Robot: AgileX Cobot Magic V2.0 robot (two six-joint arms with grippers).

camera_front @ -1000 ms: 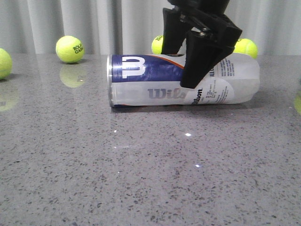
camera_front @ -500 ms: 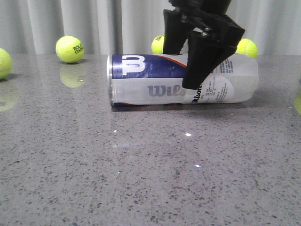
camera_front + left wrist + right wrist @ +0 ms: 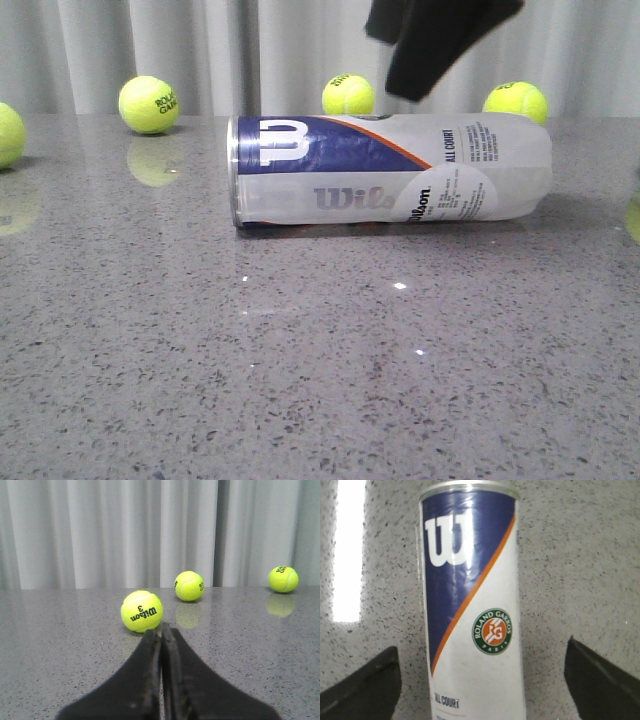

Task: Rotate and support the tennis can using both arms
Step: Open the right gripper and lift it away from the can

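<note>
The tennis can (image 3: 390, 170) lies on its side on the grey table, silver rim to the left, navy-and-white Wilson label with an orange stripe facing up. My right gripper (image 3: 402, 62) hangs blurred above the can's right half, clear of it. In the right wrist view the can (image 3: 472, 605) runs lengthwise between the fingers of this gripper (image 3: 482, 647), which is open, with wide gaps on both sides. My left gripper (image 3: 161, 628) is shut with nothing in it and points at a tennis ball (image 3: 142, 611); the can is not in that view.
Yellow-green tennis balls sit along the back of the table by the curtain (image 3: 149, 104), (image 3: 348, 95), (image 3: 515, 101), and one at the left edge (image 3: 8, 133). Two more balls (image 3: 189, 585), (image 3: 283, 578) lie beyond the left gripper.
The right gripper, which straddled the can's right half, has lifted straight up off it. The can rolled slightly and settled back on the table.
</note>
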